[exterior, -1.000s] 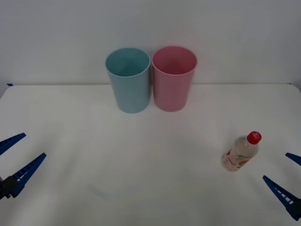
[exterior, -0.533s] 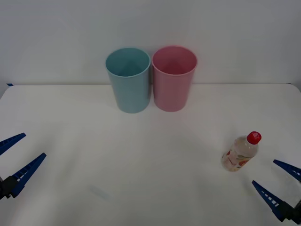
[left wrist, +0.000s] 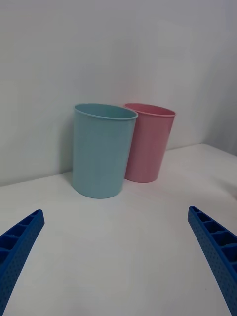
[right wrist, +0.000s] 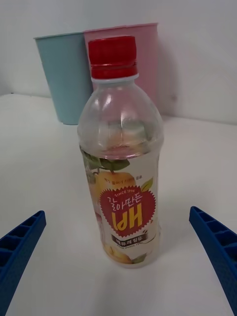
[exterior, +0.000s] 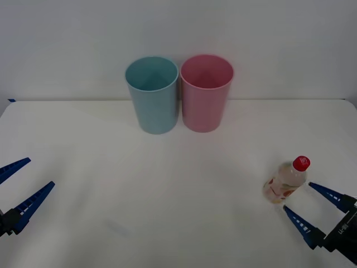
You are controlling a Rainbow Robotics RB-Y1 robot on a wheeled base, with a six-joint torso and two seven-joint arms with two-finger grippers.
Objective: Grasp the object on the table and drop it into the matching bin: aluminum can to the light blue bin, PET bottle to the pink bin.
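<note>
Jaws of right gripper [exterior: 305,211] wide, PET bottle [exterior: 284,181] upright just ahead between them; left gripper [exterior: 15,187] wide, far off.

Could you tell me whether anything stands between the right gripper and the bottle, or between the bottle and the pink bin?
Nothing visible does. The right gripper has its jaws open just short of the upright PET bottle, with bare table between them. From the bottle to the pink bin the tabletop is bare too; the light blue bin stands beside it.
</note>
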